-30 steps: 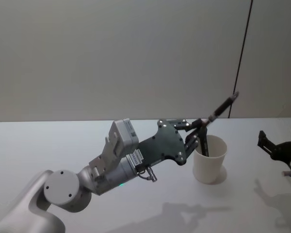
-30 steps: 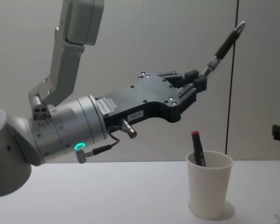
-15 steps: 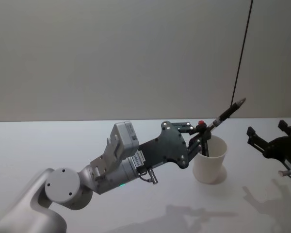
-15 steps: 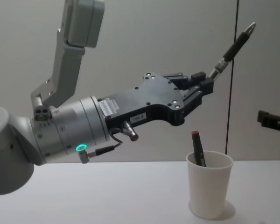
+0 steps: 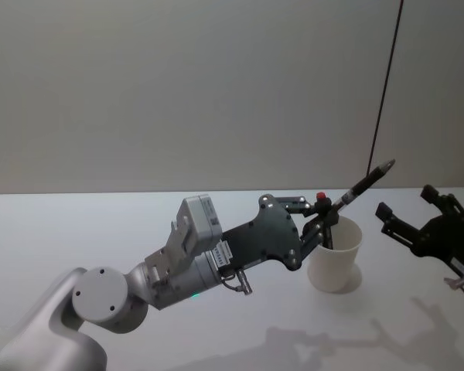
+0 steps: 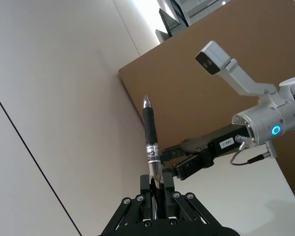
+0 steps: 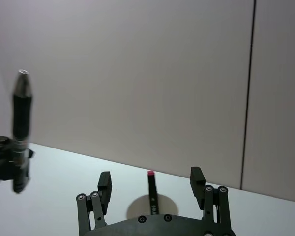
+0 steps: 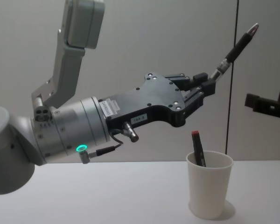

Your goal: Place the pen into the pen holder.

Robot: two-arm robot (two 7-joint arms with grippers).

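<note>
- Just now your right gripper (image 5: 406,202) has swung in from the right edge. It hangs in the air well above the desk (image 8: 107,196), level with the pen (image 8: 235,49) and aimed at it, though a clear gap remains between them.
- Meanwhile your left gripper (image 8: 207,86) has drifted a little down and to the right, taking the pen along. The pen's tilt looks unchanged: its tip points up and away to the right.
- For the task, this reads like the approach to a handover or regrasp rather than a drop. The pen is above the pen holder (image 8: 210,189) and a bit to the side, and its free end points away from the mouth, so it is not yet lined up to go in.
- Your left fingers (image 8: 196,77) are clamped narrow on the pen's lower end, and most of the barrel sticks out beyond them.
- Your right fingers (image 7: 104,182) are spread wide and hold nothing.
- The pen holder stands upright on the desk below the left gripper. It already has a red-capped marker (image 8: 197,149) leaning inside, and neither gripper touches it.
</note>
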